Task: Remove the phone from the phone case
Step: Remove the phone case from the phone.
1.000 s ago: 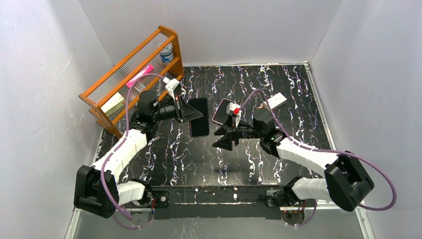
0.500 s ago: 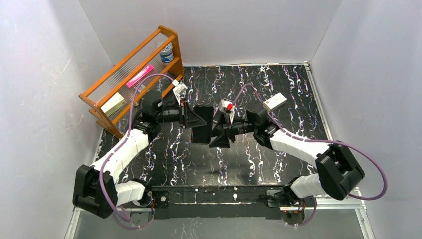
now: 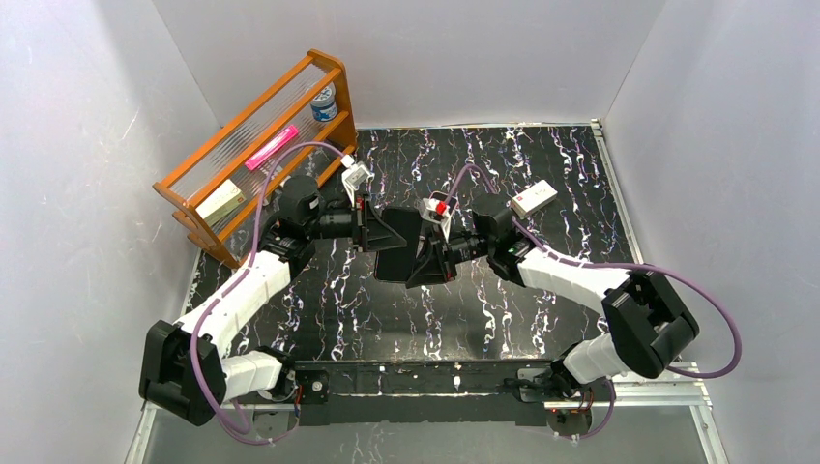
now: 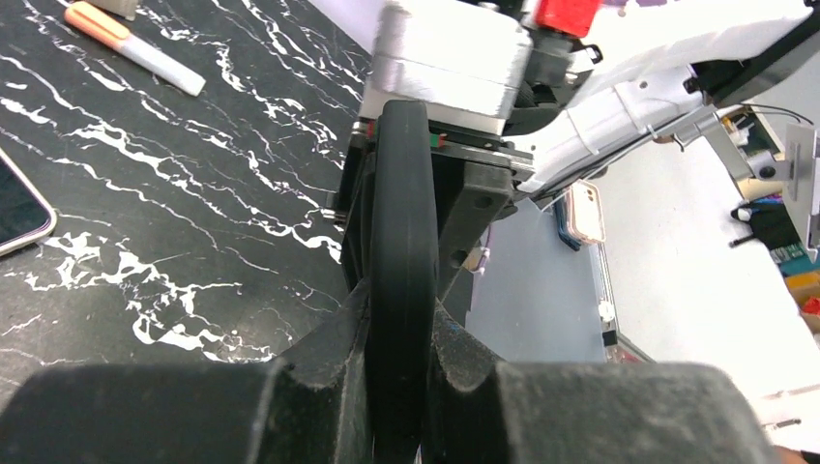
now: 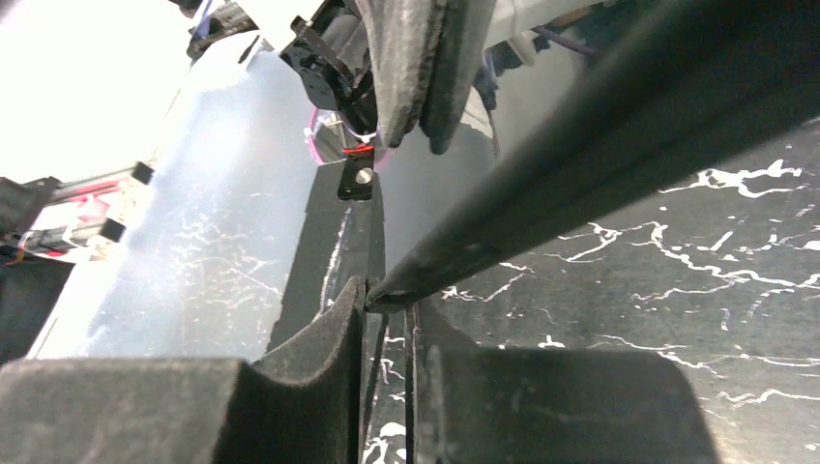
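- Top view: the right claw (image 3: 418,259) has swung in from the right and drawn its jaws together. Both claws now meet on the phone case (image 3: 395,269), which hangs in the air over the middle of the bench (image 3: 483,309). The left claw (image 3: 387,234) keeps its clamp on the case's left end. With a hold at each end, the case is braced for peeling or pulling apart, so the extraction itself looks about to begin. The claw bodies and wrist cameras leave most of the case in view. The loose phone that lay on the bench a second ago is now partly hidden under the right wrist.
- Left wrist view: the phone case (image 4: 401,251) shows edge-on, a rounded black rim pinched in the left claw (image 4: 398,338). The right claw (image 4: 411,193) brackets its far end. A loose phone (image 4: 14,217) lies flat on the bench, cut off by the frame, and a marker (image 4: 135,48) lies beyond it. Nothing here shows whether the case is full or empty.
- Right wrist view: the right claw (image 5: 387,329) stands nearly closed, with the thin edge of the phone case (image 5: 600,164) between its fingers. It looks like a grip on the rim, though the view is close and dark.
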